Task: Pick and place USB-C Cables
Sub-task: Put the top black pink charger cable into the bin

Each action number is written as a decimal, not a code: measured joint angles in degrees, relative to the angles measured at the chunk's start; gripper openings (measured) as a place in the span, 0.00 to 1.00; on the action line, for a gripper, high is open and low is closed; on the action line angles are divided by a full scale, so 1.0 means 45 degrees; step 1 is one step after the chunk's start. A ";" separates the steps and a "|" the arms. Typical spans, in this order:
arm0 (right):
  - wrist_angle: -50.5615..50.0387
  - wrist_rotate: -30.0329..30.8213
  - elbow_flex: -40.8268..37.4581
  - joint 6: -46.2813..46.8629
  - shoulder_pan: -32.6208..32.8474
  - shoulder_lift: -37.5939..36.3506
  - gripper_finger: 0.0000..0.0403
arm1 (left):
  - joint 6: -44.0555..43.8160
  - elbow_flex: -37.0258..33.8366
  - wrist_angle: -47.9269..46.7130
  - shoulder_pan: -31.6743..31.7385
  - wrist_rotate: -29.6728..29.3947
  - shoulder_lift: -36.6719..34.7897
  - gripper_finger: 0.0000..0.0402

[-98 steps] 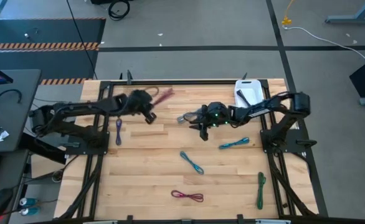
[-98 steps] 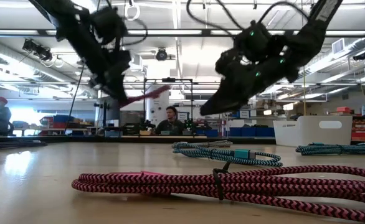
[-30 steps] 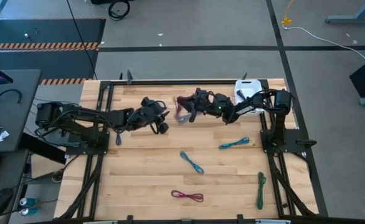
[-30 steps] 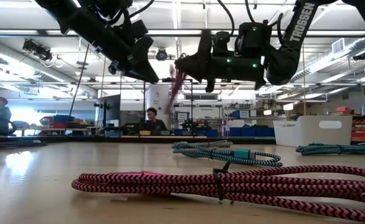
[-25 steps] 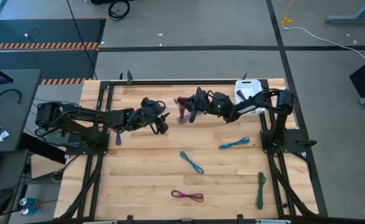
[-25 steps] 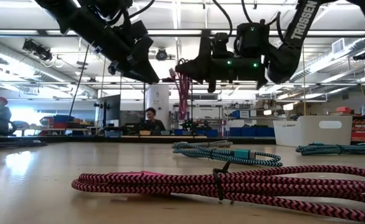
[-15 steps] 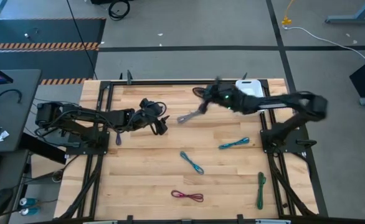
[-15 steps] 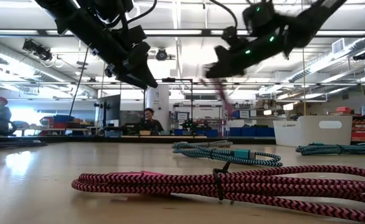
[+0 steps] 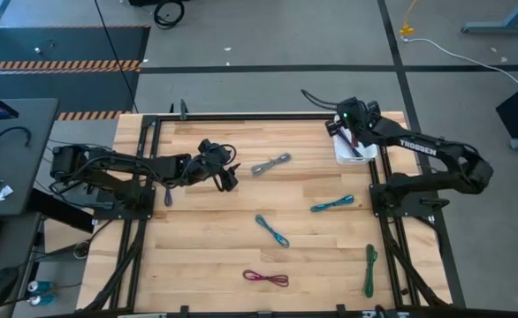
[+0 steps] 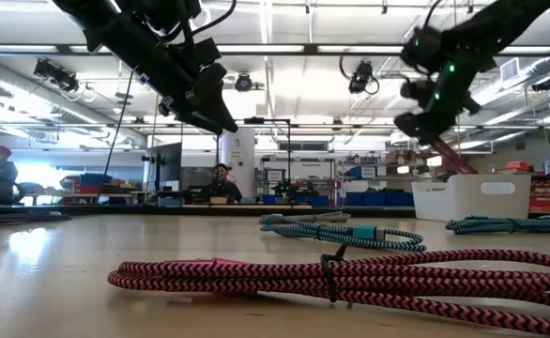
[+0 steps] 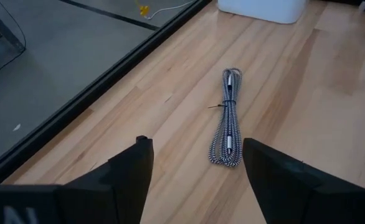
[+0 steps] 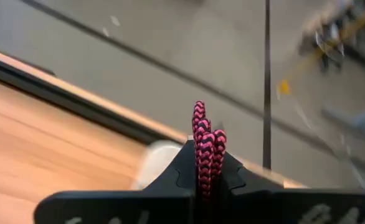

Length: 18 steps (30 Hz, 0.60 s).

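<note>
My right gripper (image 9: 352,130) is above the white bin (image 9: 366,152) at the table's far right and is shut on a magenta-red braided cable (image 12: 204,143). In the low view that cable (image 10: 453,157) slants down toward the bin (image 10: 472,197). My left gripper (image 9: 226,175) is open and empty above the table, left of the grey cable (image 9: 270,164), which lies flat and also shows in the left wrist view (image 11: 227,118). The teal (image 9: 332,204), light blue (image 9: 272,230), maroon (image 9: 266,278), green (image 9: 369,269) and purple (image 9: 168,187) cables lie flat on the table. My right gripper pinches the bundled strands of the magenta-red cable (image 12: 205,163) between its two fingers, several strands together. One short looped end (image 12: 201,118) sticks out past the fingertips. The rest of the cable (image 10: 455,160) hangs slanting below the gripper, clear of the table, over the bin.
Dark frame rails (image 9: 241,115) run along the table's edges. The arm bases stand at the left (image 9: 109,190) and right (image 9: 405,199) sides. A person (image 10: 221,183) sits far behind the table. Bare wood (image 9: 215,238) lies between the cables.
My right gripper has carried the magenta-red cable from the far middle of the table toward the right edge and now hangs it over the white bin. The cable has swung below the gripper on the way.
</note>
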 joint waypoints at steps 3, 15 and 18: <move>-0.0817 -0.0848 -0.0015 0.0710 -0.1074 0.0688 0.03 | -0.0004 -0.0001 0.0005 0.0000 0.0000 0.0000 0.62; -0.2468 -0.2147 0.0597 0.1325 -0.1602 0.3388 0.06 | 0.0185 0.0004 0.0180 -0.0005 0.0005 0.0000 0.61; -0.2419 -0.1623 0.0602 0.1442 -0.1462 0.3928 0.09 | 0.0185 0.0001 0.0201 -0.0019 0.0005 0.0000 0.61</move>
